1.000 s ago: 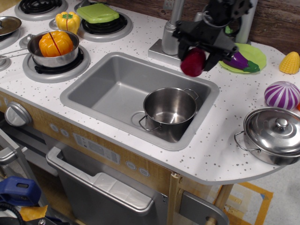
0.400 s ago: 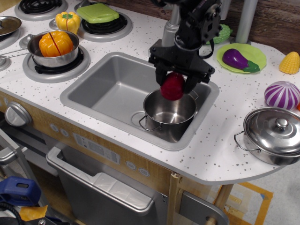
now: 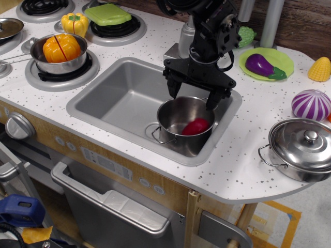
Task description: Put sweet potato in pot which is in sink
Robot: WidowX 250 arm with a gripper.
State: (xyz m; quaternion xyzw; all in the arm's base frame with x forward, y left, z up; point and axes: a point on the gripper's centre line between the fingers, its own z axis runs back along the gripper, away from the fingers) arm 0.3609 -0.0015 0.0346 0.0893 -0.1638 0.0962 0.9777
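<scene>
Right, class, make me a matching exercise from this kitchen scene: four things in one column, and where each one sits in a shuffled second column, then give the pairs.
Things:
1. sweet potato
2. eggplant
3. orange pepper
4. gripper

Places:
A. on the green plate
B. open, above the pot in the sink
C. in the pan on the burner
D. inside the pot

Pairs: 1-D, 2-A, 3-C, 4-B

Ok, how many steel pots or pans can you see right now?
3: the pot in the sink, a lidded pot on the right counter, a pan on the left burner.
</scene>
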